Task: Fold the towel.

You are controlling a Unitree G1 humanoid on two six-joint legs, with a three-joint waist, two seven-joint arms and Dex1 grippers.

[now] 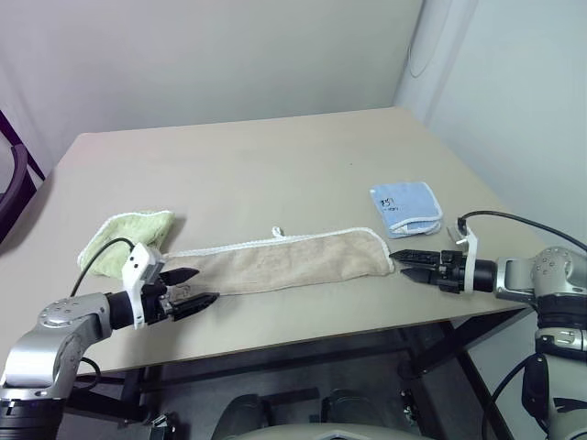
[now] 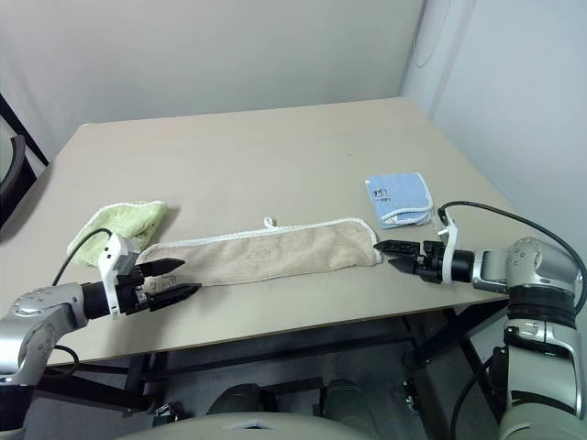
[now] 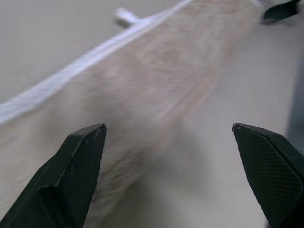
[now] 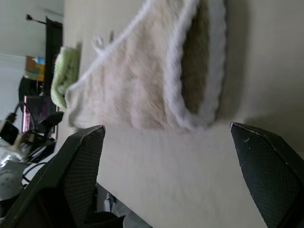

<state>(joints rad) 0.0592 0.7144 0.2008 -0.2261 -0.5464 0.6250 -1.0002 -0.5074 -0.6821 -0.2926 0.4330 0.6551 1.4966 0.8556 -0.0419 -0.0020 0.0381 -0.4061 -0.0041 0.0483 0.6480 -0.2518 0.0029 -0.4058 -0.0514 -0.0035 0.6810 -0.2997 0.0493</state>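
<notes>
Long beige terry towel w/ white cord edging lies folded lengthwise, centre frame on tan table. Left pincer spread, empty; right pincer likewise. Green cloth left, blue cloth right.

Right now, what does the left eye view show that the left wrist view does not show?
The left eye view alone shows the light-green towel, the light-blue cloth and the whole table. The left wrist view alone shows the left gripper from close up, its fingers apart over the towel's end. Both show the beige towel, its white loop and the right gripper.
</notes>
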